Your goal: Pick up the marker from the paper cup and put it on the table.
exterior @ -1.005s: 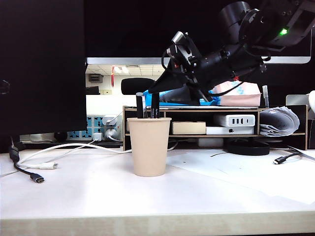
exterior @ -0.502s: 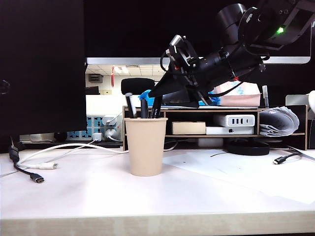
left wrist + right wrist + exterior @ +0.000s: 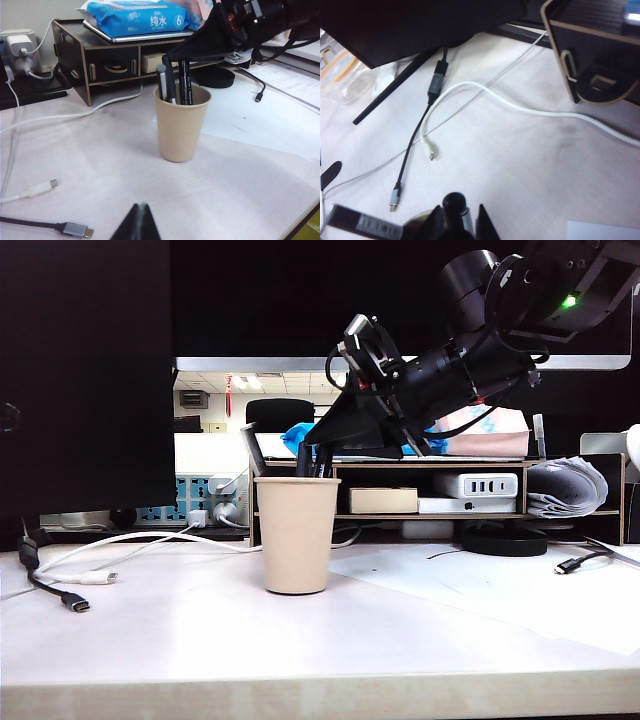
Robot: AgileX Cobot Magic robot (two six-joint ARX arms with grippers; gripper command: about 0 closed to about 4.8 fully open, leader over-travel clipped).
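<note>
Exterior view showed the right gripper [image 3: 318,445] at frame center narrowing around a pen top in the paper cup [image 3: 297,535], grasp on the marker [image 3: 185,82] unconfirmed; left gripper [image 3: 137,222] idle, jaws together.

Even, soft indoor lighting falls from overhead. The table [image 3: 150,640] reads bright, nearly washed out. The paper cup [image 3: 297,535] casts only a faint shadow toward 6 o'clock. The dark monitor [image 3: 85,370] at 10 o'clock loses all detail. In the right wrist view, the right gripper [image 3: 460,222] is blurred, being too close for focus.
</note>
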